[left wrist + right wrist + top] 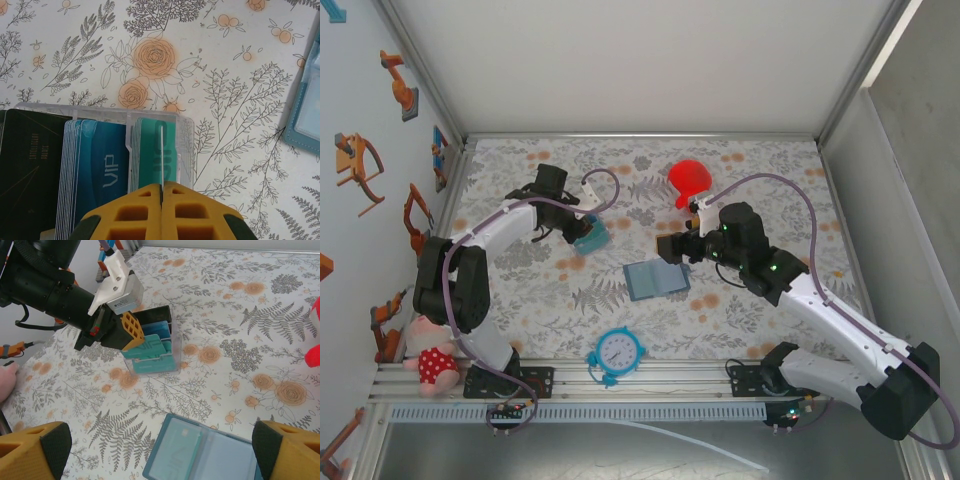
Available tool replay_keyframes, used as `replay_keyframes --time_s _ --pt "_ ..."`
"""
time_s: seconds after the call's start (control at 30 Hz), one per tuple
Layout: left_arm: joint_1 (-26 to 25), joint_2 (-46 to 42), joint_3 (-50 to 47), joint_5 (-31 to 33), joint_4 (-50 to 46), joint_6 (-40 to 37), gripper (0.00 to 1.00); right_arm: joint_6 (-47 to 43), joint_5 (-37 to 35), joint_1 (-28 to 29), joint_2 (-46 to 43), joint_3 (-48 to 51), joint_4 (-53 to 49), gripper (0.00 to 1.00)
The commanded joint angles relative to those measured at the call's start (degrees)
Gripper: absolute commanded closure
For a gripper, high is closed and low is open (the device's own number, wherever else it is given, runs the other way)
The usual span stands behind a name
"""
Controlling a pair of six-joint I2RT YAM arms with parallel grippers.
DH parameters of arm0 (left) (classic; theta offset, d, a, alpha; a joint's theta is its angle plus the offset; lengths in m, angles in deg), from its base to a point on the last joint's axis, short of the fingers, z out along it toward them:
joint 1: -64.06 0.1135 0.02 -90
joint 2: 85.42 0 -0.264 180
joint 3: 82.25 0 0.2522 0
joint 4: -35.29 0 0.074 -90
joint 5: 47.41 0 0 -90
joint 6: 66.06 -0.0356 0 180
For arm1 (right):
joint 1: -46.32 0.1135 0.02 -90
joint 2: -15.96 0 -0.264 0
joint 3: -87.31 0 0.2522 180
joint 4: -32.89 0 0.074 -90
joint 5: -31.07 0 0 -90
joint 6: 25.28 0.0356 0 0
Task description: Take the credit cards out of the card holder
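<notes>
The card holder (656,279) lies open near the middle of the table (740,170), beneath the right gripper (670,247), whose jaws stand wide apart and empty. The left gripper (161,194) is pinched on a thin teal card (150,347) over the clear box (186,145). Held by so little, the card could twist or catch a divider. Whether the holder's pockets have cards left is hard to make out, as its near end is cut off.

The right wrist view's bottom edge cuts off part of the card holder (200,455).
</notes>
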Motion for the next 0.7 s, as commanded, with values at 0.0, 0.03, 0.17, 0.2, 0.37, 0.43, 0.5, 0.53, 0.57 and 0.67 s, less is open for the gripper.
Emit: replay_keyframes --time_s 0.0,0.03,0.17,0.2,0.37,0.43,0.5,0.53,0.57,0.67 --pt "0.4 -0.1 0.6 0.5 -1.4 -1.0 0.87 0.6 -0.6 0.2 -1.3 0.2 0.1 0.07" --pt "0.5 0.2 0.8 0.4 -1.6 -0.9 0.85 0.5 -0.5 0.2 -1.2 0.2 0.1 0.07" --pt "0.5 0.4 1.4 -0.4 -1.4 -0.3 0.81 0.5 -0.8 0.2 -1.0 0.1 -0.5 0.07" --pt "0.5 0.3 1.5 -0.6 -1.4 -0.1 0.76 0.4 -0.9 0.1 -0.9 0.1 -0.8 0.07" --pt "0.4 -1.8 2.1 -2.0 -1.7 1.9 0.66 0.1 -1.5 0.3 0.6 -0.7 -3.9 0.2" --pt "0.4 -3.9 1.6 -2.8 -1.4 3.3 0.6 0.2 -2.4 0.5 2.4 -1.4 -5.8 0.26" --pt "0.5 -6.5 0.5 -3.0 -0.4 4.9 0.6 -0.1 -3.5 1.5 4.4 -2.1 -7.7 0.27" --pt "0.5 -8.0 -0.3 -2.8 0.4 6.0 0.6 -0.4 -4.7 2.6 5.7 -2.6 -8.5 0.28" --pt "0.5 -9.6 -1.1 -2.2 1.3 7.3 0.6 -0.7 -6.1 3.7 7.0 -3.1 -9.3 0.28" --pt "0.4 -15.2 -5.2 2.3 6.6 12.8 0.48 -1.4 -11.6 7.8 12.3 -5.7 -12.6 0.31"
